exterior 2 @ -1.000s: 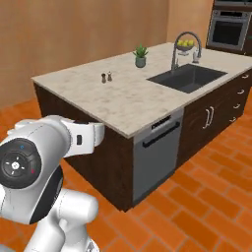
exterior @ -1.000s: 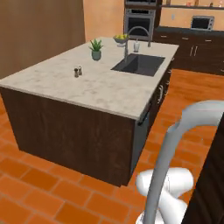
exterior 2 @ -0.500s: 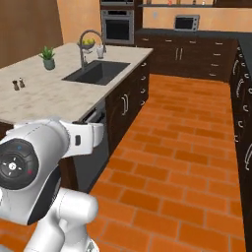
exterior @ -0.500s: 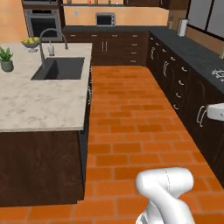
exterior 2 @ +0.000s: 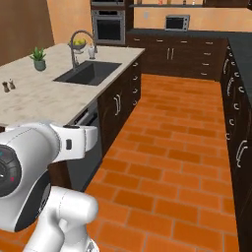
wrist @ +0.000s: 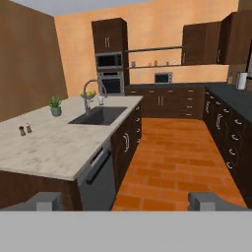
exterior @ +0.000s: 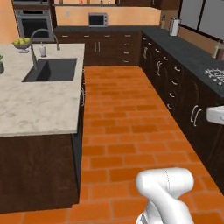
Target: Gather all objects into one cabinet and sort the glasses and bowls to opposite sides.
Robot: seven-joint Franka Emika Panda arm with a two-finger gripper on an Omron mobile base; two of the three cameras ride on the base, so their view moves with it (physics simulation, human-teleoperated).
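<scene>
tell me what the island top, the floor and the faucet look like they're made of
Island top: pale speckled stone, probably marble or granite, matte. Floor: orange brick-shaped tiles with lighter grout lines, likely terracotta. Faucet: grey metal, a slim arched tube with a dull sheen, perhaps brushed steel.

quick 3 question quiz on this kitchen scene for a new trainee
1. True or false: the potted plant stands on the island counter.
2. Which sits beside the faucet at the sink's far end? A) fruit bowl B) toaster C) kettle
3. In the hand view, is anything held between the fingertips of the gripper?

Key
1. True.
2. A, the fruit bowl of yellow-green fruit.
3. No; they stand wide apart, with just part of the island and the brick floor seen between them.
</scene>
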